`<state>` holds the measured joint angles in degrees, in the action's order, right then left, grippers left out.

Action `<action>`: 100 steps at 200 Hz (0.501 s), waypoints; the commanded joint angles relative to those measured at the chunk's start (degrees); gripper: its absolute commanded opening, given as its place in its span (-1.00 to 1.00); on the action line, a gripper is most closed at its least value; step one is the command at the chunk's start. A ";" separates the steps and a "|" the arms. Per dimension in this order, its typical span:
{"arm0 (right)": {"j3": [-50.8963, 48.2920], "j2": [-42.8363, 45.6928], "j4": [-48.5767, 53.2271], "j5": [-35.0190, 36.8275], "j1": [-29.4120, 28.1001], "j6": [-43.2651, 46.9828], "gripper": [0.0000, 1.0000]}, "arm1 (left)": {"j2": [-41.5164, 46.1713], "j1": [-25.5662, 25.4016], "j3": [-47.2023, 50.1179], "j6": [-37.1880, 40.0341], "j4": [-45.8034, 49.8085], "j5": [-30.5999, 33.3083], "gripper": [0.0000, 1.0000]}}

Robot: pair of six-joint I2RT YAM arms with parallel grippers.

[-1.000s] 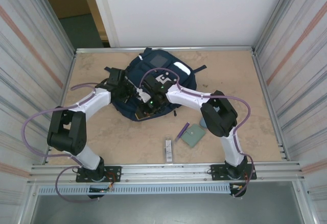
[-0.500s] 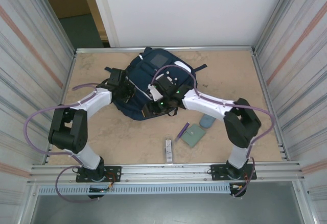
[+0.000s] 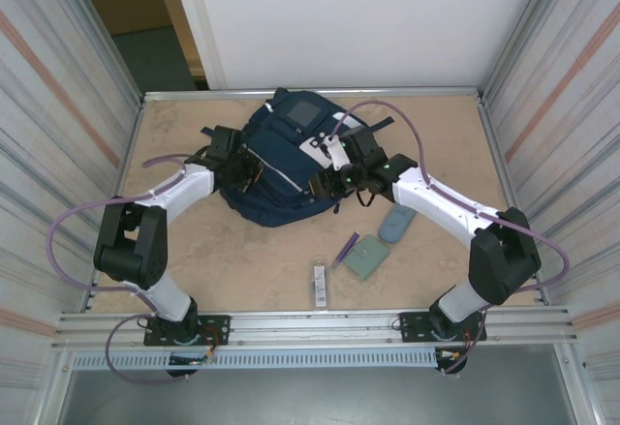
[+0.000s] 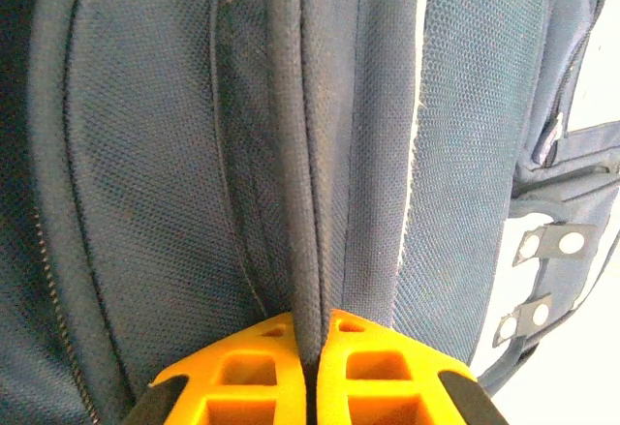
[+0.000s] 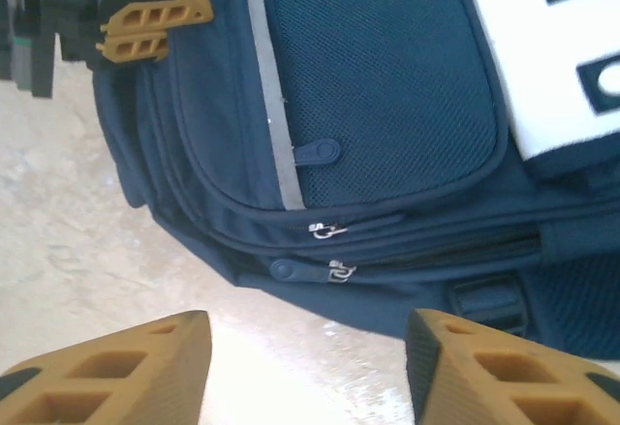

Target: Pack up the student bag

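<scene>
from above we see the student bag [image 3: 281,168] lying at the far middle of the table [image 3: 194,251], an arm at each side. the left wrist view adds that the left gripper [image 4: 308,343] is pinched on a fold of its fabric. the right wrist view shows the right gripper [image 5: 305,348] spread, holding nothing, near the zipper pulls [image 5: 327,230].
</scene>
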<state>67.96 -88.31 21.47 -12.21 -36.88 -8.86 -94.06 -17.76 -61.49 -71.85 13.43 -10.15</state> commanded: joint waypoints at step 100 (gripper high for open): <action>-0.32 -7.46 -7.63 -17.60 1.16 48.64 0.27 | -1.86 -4.47 -4.00 -1.45 -0.61 -3.00 -1.00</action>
<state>65.12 -93.67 11.35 -26.24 -36.56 28.49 -95.35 -21.12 -63.05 -72.34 13.56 -10.59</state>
